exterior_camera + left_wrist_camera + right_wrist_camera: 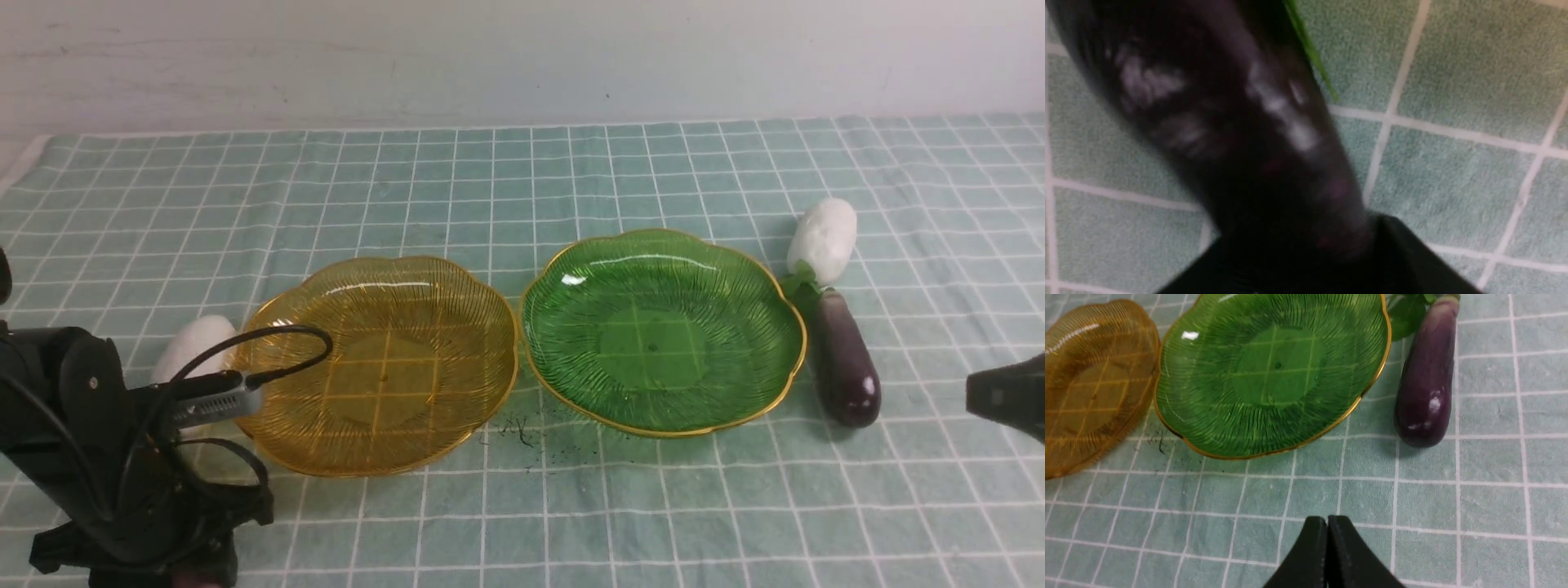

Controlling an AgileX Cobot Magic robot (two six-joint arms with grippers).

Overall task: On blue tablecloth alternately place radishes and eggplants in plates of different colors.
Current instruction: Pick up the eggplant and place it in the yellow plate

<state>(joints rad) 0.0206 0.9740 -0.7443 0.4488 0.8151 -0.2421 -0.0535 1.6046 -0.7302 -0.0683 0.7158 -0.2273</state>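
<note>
Left jaws [1304, 234] straddle one end of an eggplant [1224, 110] at seven o'clock from the amber plate [384, 376], grip unclear, so off-centre closing could slip; right jaws [1327, 522] are closed, empty.

A whitish wall [522, 61] spans the top of the front view, behind everything else, with faint streaks and scuffs toward the left and tiny dark specks nearer the middle.

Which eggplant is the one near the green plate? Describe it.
Find the green plate. Just right of its gold rim lies a slim, glossy dark purple eggplant. Its narrow end meets the leaves of a white radish, which is plump and matte instead.
</note>
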